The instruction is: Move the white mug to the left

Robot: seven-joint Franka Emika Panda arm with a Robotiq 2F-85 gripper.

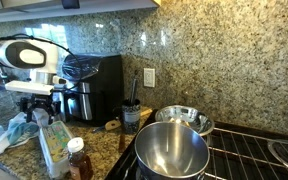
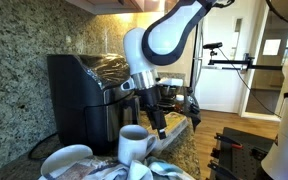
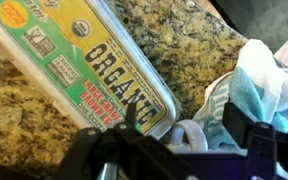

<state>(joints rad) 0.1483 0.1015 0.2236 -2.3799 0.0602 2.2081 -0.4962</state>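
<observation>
The white mug (image 2: 134, 143) stands upright on the granite counter in front of the black air fryer (image 2: 84, 90). In the wrist view only its loop handle (image 3: 192, 128) shows, just below the camera; the mug's body is hidden. My gripper (image 3: 184, 120) is open and low over the mug, with one finger on each side of the handle and not touching it. In an exterior view the gripper (image 2: 157, 122) hangs right beside and behind the mug. In the other exterior view the gripper (image 1: 40, 106) is at the far left, over the counter's clutter.
An egg carton labelled "organic" (image 3: 84, 60) lies beside the mug, and a crumpled white and blue cloth (image 3: 254, 80) lies on its other side. A honey bottle (image 1: 77, 160), a dark utensil cup (image 1: 131, 117) and a steel pot (image 1: 171, 150) on the stove stand further along.
</observation>
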